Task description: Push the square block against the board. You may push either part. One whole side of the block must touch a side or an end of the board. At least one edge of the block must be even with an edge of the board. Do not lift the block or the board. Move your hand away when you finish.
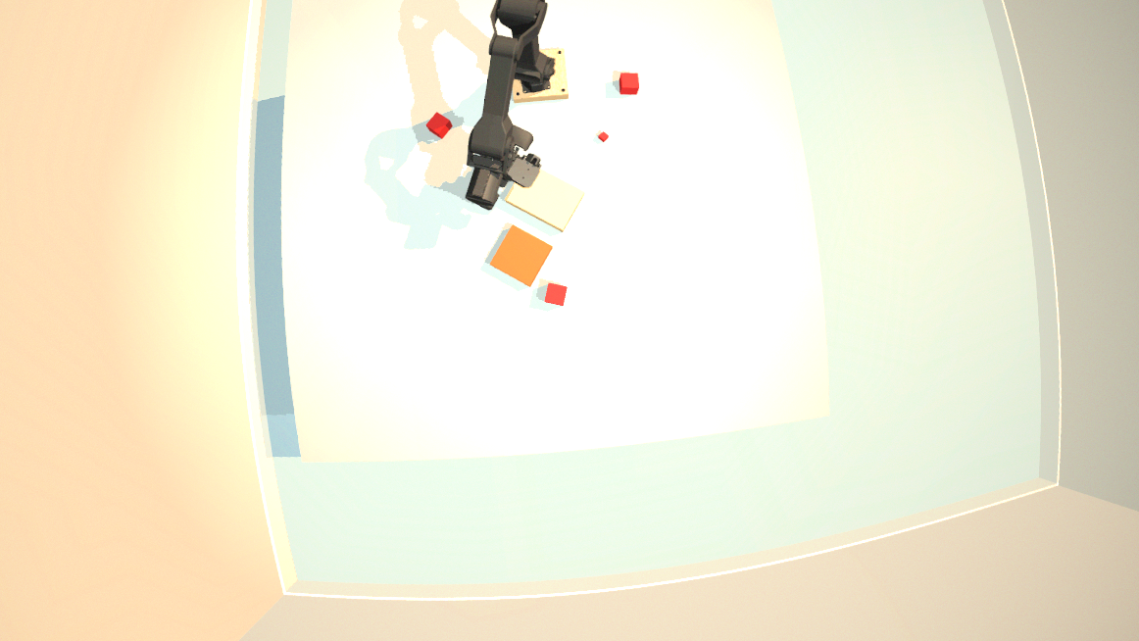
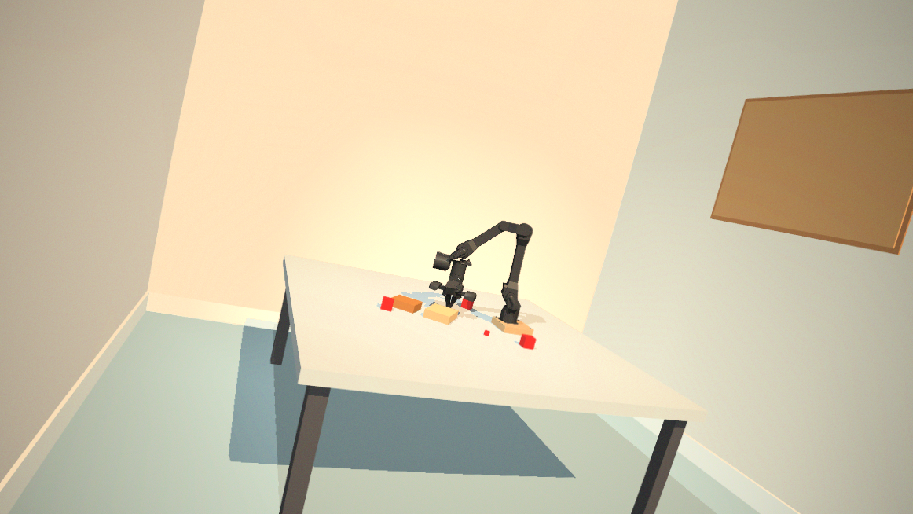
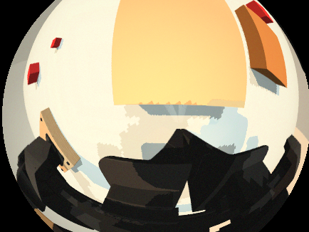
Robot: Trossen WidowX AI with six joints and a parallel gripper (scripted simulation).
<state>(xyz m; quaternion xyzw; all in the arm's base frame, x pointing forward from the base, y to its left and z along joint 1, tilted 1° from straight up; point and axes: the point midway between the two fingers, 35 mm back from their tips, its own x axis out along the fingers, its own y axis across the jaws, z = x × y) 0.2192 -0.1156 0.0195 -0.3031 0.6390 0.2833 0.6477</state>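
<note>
The pale yellow rectangular board [image 1: 550, 201] [image 2: 441, 313] [image 3: 179, 53] lies flat on the table. The orange square block [image 1: 520, 255] [image 2: 406, 303] [image 3: 273, 50] lies beside one long side of the board, with a narrow gap between them. Their facing sides look roughly parallel. My gripper [image 2: 449, 305] [image 3: 181, 130] is shut and empty, pointing down low at the board's short end. In the wrist view a small gap shows between the fingertips and that end. In the top view the hand hides the fingertips and one corner of the board.
A red cube [image 1: 555, 293] [image 2: 386, 302] [image 3: 260, 11] stands close to the block's far corner. Another red cube [image 1: 439, 124] [image 2: 467, 304] is on the other side of the arm. A larger cube [image 1: 629, 83] [image 2: 527, 341] [image 3: 33, 72] and a tiny one [image 1: 603, 135] [image 2: 486, 332] [image 3: 56, 43] lie near the arm's base.
</note>
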